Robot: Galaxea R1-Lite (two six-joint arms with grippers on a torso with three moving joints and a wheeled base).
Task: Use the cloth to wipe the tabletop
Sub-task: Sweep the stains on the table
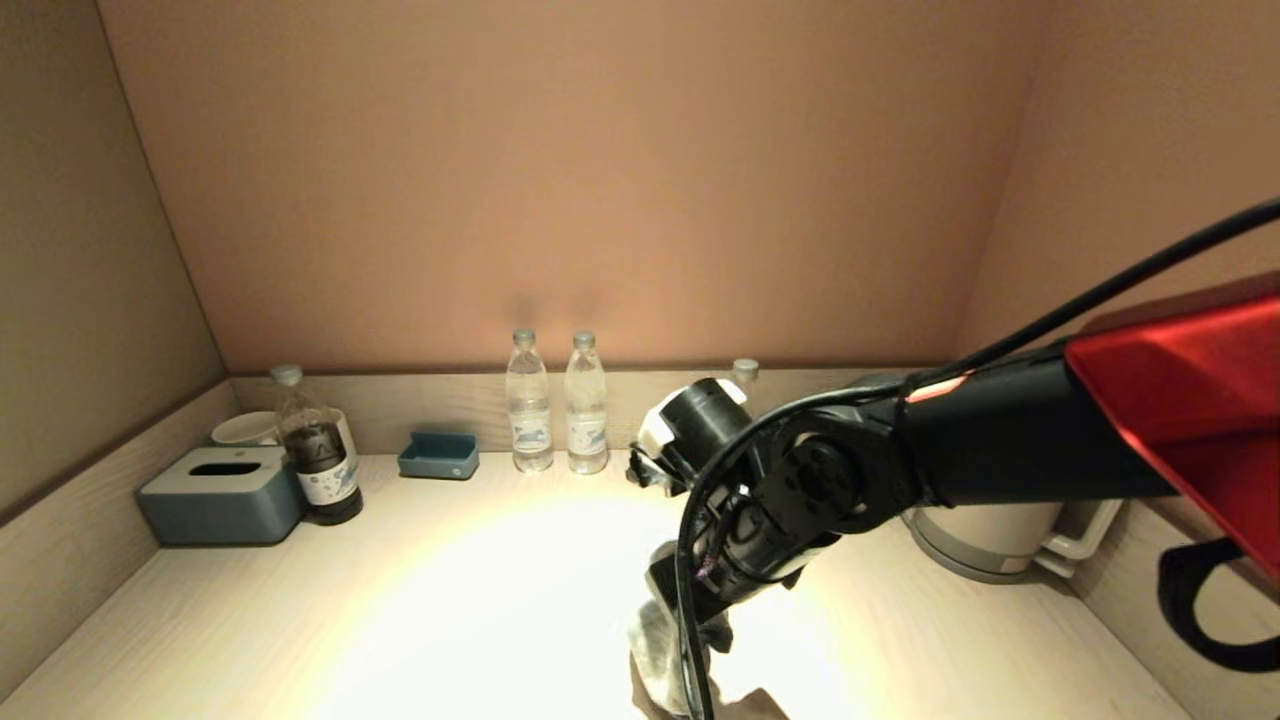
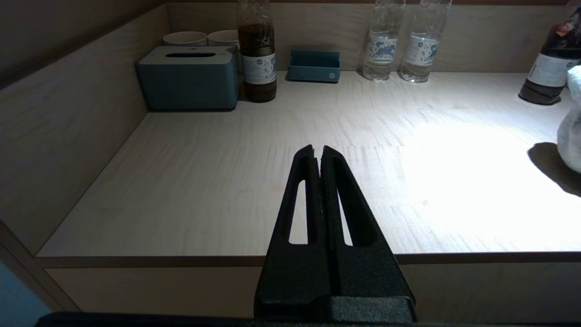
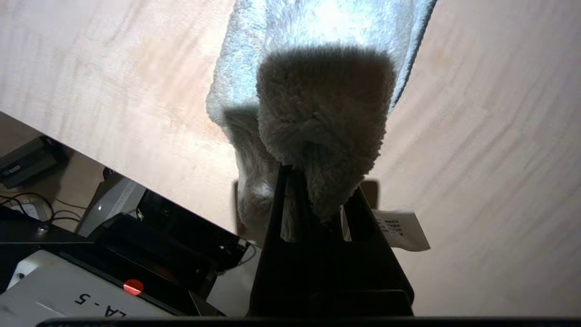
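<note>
A fluffy pale cloth point(image 3: 317, 100) with a white label hangs from my right gripper point(image 3: 317, 181), which is shut on it just above the light wooden tabletop point(image 3: 476, 136) near its front edge. In the head view the cloth point(image 1: 655, 650) hangs under the right arm at the front middle of the tabletop point(image 1: 400, 600). It also shows at the edge of the left wrist view point(image 2: 569, 136). My left gripper point(image 2: 317, 152) is shut and empty, parked in front of the table's front edge at the left.
Along the back stand a blue tissue box point(image 1: 222, 492), a dark bottle point(image 1: 318, 450), white cups point(image 1: 245, 428), a small blue tray point(image 1: 438, 455) and two water bottles point(image 1: 556, 405). A white kettle point(image 1: 985, 540) stands at the right. Walls close three sides.
</note>
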